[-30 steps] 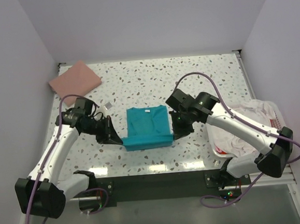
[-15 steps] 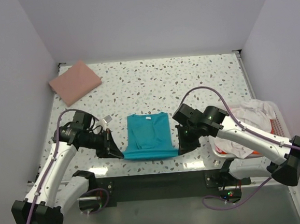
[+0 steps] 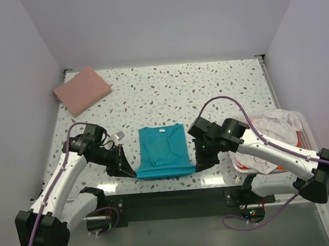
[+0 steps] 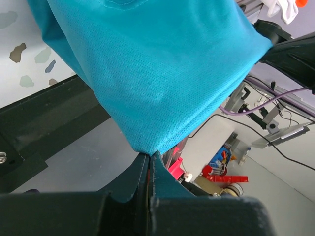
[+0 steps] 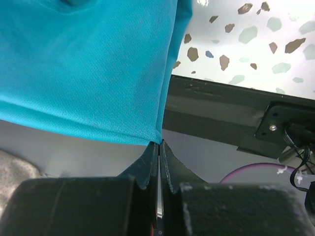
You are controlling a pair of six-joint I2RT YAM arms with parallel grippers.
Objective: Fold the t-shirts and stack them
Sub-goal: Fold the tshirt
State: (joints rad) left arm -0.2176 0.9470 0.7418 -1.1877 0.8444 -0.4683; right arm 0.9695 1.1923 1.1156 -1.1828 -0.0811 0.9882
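Note:
The teal t-shirt (image 3: pixel 164 151) lies partly folded near the table's front edge, collar toward the back. My left gripper (image 3: pixel 130 170) is shut on its near left corner, and the cloth (image 4: pixel 147 73) hangs from the tips in the left wrist view. My right gripper (image 3: pixel 197 163) is shut on its near right corner, the cloth (image 5: pixel 83 69) pinched at the tips (image 5: pixel 160 142). The dusty pink t-shirt (image 3: pixel 82 90) lies folded at the back left. White and orange shirts (image 3: pixel 274 140) fill the basket at the right.
The white slotted basket (image 3: pixel 304 140) stands at the table's right edge. A small white part of the left arm shows over the speckled table (image 3: pixel 207 91) left of the teal shirt. The black front rail (image 3: pixel 170 199) runs below the table edge.
Both grippers have drawn the teal shirt's near edge toward the front of the table, then held about still. The shirt now stops just short of the front edge.

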